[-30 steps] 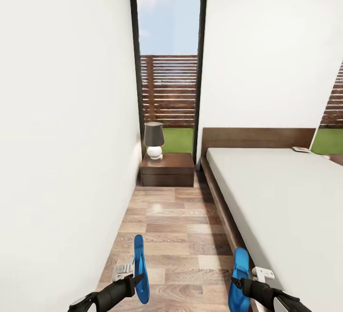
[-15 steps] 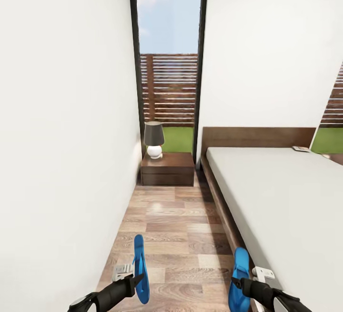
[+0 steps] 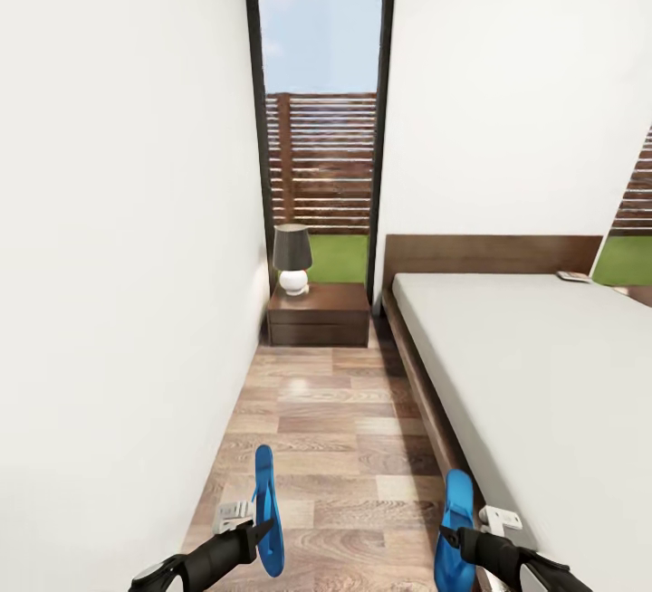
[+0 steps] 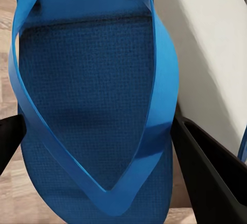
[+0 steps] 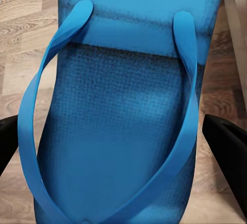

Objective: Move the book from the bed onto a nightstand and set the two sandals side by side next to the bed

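left side: the left gripper (image 3: 263,530) is clamped on 1 blue sandal (image 3: 266,509), which is held on edge above the wood floor (image 3: 335,447) in the aisle. in the left wrist view its dark fingers (image 4: 206,167) press against both edges of the sole (image 4: 87,121), so the jaws are parted only by the sandal's width.

centre: the aisle runs between the white wall (image 3: 118,257) and the bed (image 3: 543,366), ending at a nightstand (image 3: 319,313) that carries a lamp (image 3: 292,259) below a tall window (image 3: 320,112).

right side: the right gripper (image 3: 453,538) grips the 2nd sandal (image 3: 455,530) the same way, just beside the bed frame. in the right wrist view the fingers (image 5: 226,142) bear on either edge of the sole (image 5: 123,131). a small flat object, probably the book (image 3: 573,277), lies at the far corner of the mattress near the headboard; it is too small to confirm.

assessment: the sandal step is in hand, with both sandals carried and neither set down. the next move calls for lowering both arms, turning the soles flat and releasing them parallel and close together on the floor beside the bed. the book step is judged outstanding.
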